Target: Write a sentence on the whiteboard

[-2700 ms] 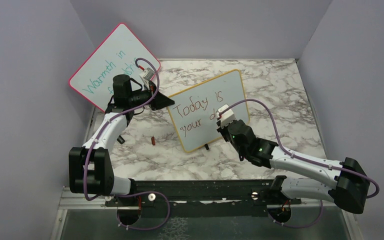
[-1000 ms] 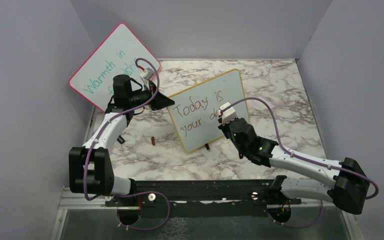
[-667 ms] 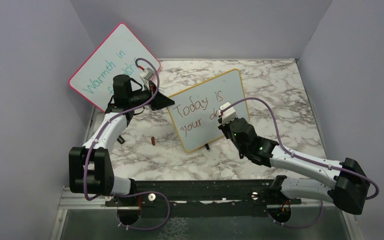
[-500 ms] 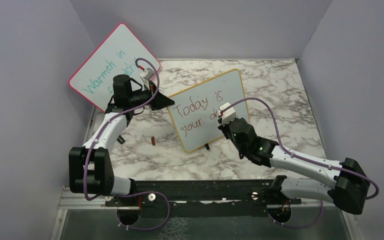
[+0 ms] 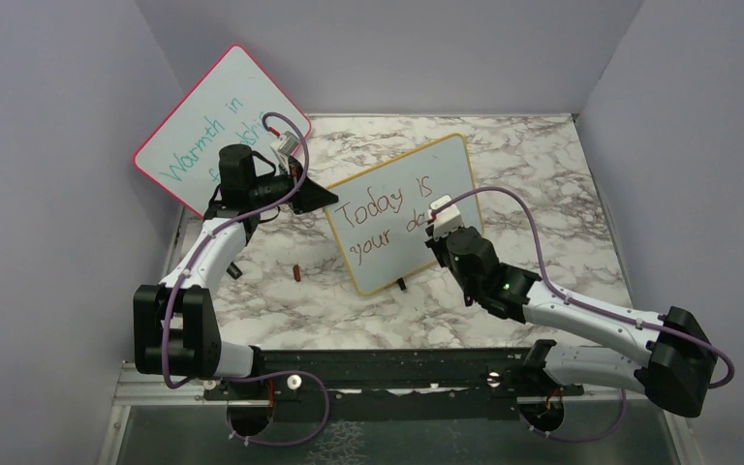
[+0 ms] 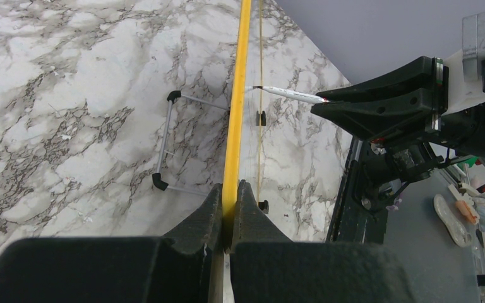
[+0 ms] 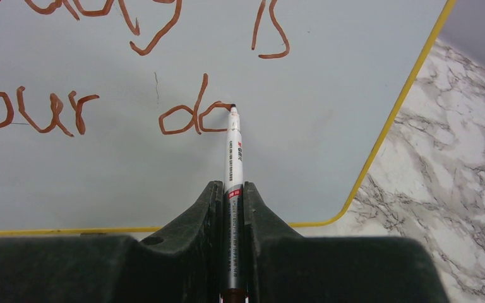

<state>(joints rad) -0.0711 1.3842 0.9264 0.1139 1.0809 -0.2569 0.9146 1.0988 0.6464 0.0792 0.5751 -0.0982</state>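
Marble tabletop [image 5: 542,165]: right end effector [image 7: 232,189] pinches marker [image 7: 234,151], apparently touching whiteboard [image 7: 328,95].

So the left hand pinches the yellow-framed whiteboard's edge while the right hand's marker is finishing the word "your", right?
No: the right wrist view shows "your" already written; the marker is on the next word, at "da". The rest stands.

Yellow-framed whiteboard [image 5: 446,174]: red-brown handwritten sentence [image 5: 373,207], top line "Today IS", second line "your d" plus a half-drawn letter at the marker [image 7: 234,151] tip. Pink-framed board [image 5: 252,82]: teal "Warmth in", line below starts with "f", rest hidden. Marker barrel print too small to read.
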